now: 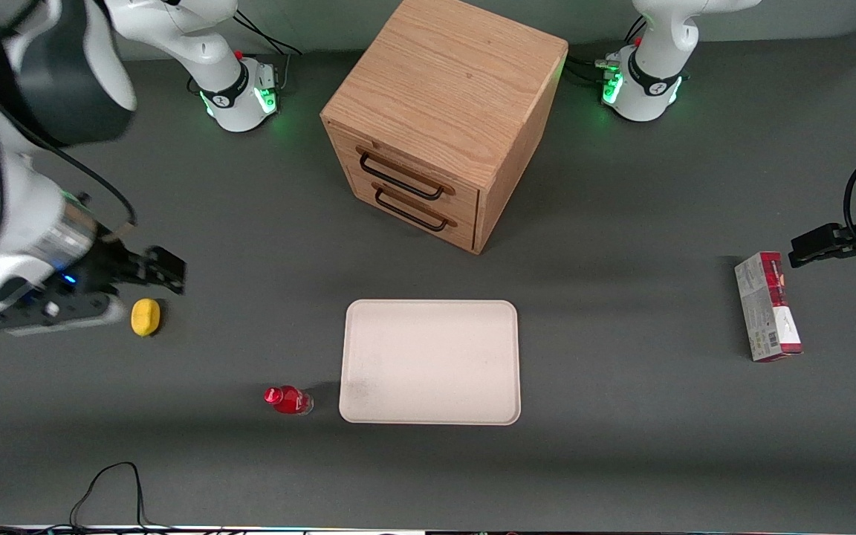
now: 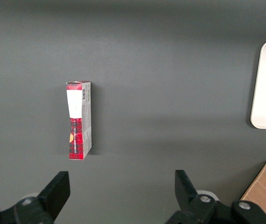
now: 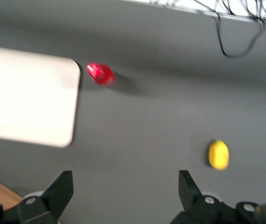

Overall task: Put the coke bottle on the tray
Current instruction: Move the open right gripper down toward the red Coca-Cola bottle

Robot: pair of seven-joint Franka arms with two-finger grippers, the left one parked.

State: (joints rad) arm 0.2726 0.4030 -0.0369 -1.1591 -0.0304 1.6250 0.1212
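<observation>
A small red coke bottle (image 1: 287, 400) with a red cap lies on its side on the dark grey table (image 1: 621, 446), just beside the near corner of a large cream-white rectangular tray (image 1: 430, 362) with rounded corners and a low rim, close to it but not touching. Seen from the front camera with the tray as the clock's centre, the bottle sits at about eight o'clock. The tray lies flat in front of a light wooden two-drawer cabinet (image 1: 443, 119) with dark wire handles.

The working arm's black two-finger gripper (image 1: 168, 269) hangs above the table toward its own end, fingers (image 3: 60, 186) spread wide apart and gripping nothing. A yellow lemon-shaped object (image 1: 146, 316) lies just below it, at roughly ten o'clock from the bottle and well apart from it. A red-and-grey carton box (image 1: 767, 306) lies on its side toward the parked arm's end of the table. In the wrist view the bottle (image 3: 100, 73) shows near the tray's (image 3: 25, 98) rounded corner.
</observation>
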